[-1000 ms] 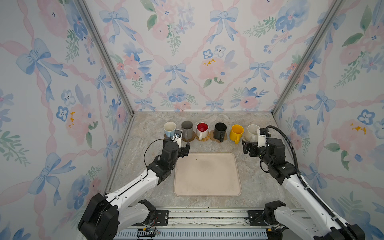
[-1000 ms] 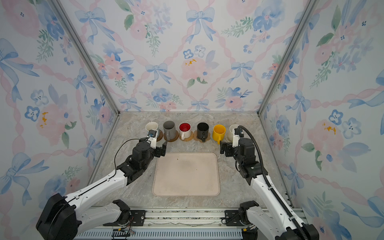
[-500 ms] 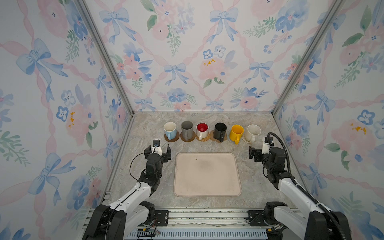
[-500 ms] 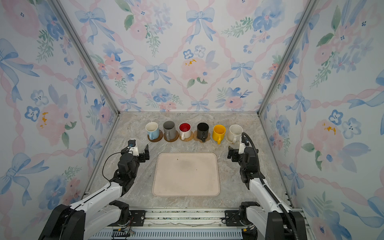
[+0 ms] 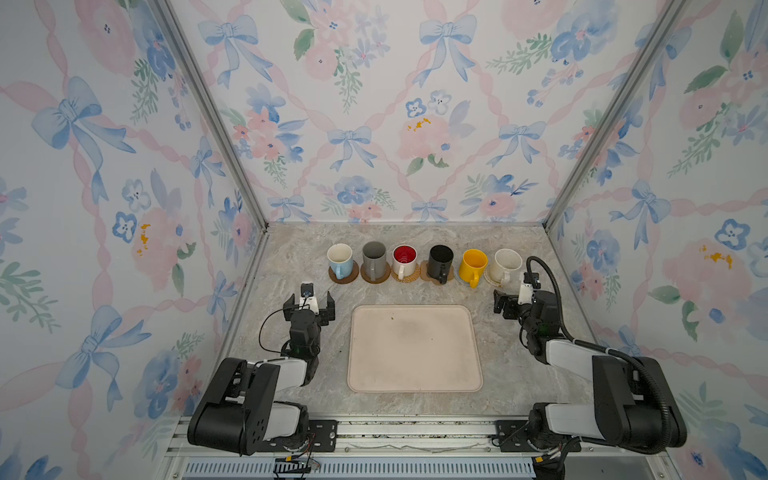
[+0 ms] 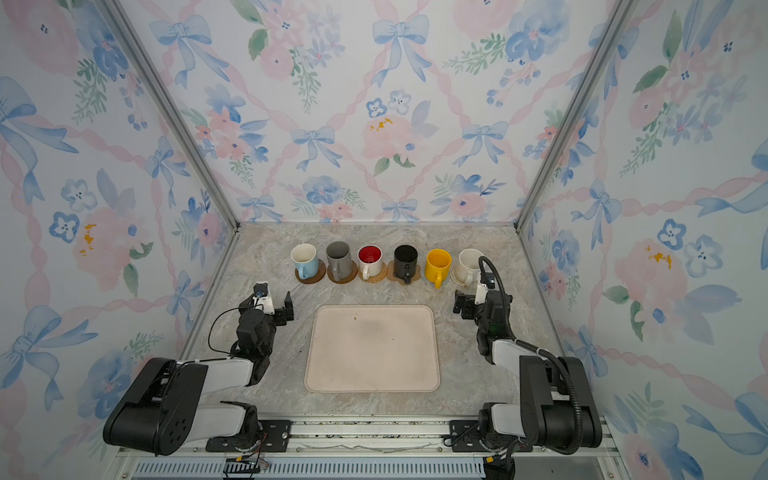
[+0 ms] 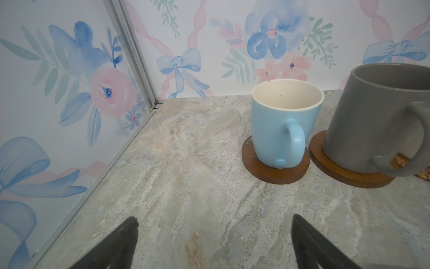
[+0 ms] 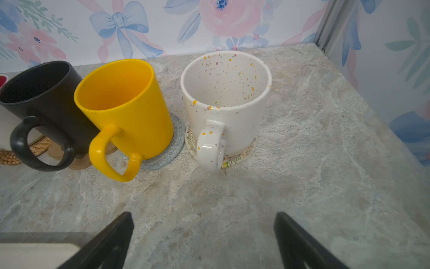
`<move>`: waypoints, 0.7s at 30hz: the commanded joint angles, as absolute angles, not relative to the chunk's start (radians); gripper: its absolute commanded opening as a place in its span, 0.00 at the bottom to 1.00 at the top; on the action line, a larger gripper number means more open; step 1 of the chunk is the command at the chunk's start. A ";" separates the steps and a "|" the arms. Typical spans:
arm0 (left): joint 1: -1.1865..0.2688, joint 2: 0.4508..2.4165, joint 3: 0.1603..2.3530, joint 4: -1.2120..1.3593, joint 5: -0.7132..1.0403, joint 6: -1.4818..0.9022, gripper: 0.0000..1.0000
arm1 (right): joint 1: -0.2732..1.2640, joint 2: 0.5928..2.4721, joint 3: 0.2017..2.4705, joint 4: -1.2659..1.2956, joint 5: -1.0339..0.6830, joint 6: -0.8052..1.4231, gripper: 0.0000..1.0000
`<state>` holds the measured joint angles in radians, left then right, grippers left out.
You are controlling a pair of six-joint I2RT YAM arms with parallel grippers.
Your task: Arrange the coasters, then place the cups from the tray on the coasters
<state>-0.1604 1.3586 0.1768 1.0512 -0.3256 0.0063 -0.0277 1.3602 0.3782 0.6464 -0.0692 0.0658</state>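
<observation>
Six cups stand in a row at the back, each on a coaster: light blue (image 5: 340, 259), grey (image 5: 374, 258), white with red inside (image 5: 404, 257), black (image 5: 440, 258), yellow (image 5: 473, 264) and speckled cream-white (image 5: 506, 262). The beige tray (image 5: 415, 353) lies bare in front of them. My left gripper (image 5: 309, 308) is open left of the tray, nothing between its fingers. In the left wrist view the light blue cup (image 7: 279, 123) sits on a brown disc coaster (image 7: 274, 171). My right gripper (image 5: 513, 301) is open right of the tray, short of the speckled cup (image 8: 228, 102).
Floral walls close in the marble table (image 5: 291, 257) on three sides, with metal corner posts (image 7: 137, 58). The yellow cup (image 8: 130, 109) stands on a blue-grey crocheted coaster (image 8: 165, 156), the speckled one on a cream coaster (image 8: 239, 156). The arm bases sit on the front rail (image 5: 415, 432).
Both arms have drawn back from the row of cups toward the front and folded low beside the tray. Both grippers have stayed open and empty.
</observation>
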 commanded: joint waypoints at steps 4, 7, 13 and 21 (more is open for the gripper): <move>-0.142 1.466 0.139 1.337 -0.271 0.056 0.98 | -0.045 1.407 0.352 0.854 -0.060 0.062 0.97; -0.142 1.549 0.124 1.451 -0.281 0.062 0.98 | -0.048 1.440 0.346 0.899 -0.054 0.067 0.97; -0.137 1.614 0.110 1.540 -0.241 0.075 0.98 | -0.048 1.477 0.344 0.939 -0.055 0.069 0.97; -0.121 1.604 0.095 1.544 -0.163 0.076 0.98 | -0.018 1.528 0.384 0.905 -0.052 0.033 0.97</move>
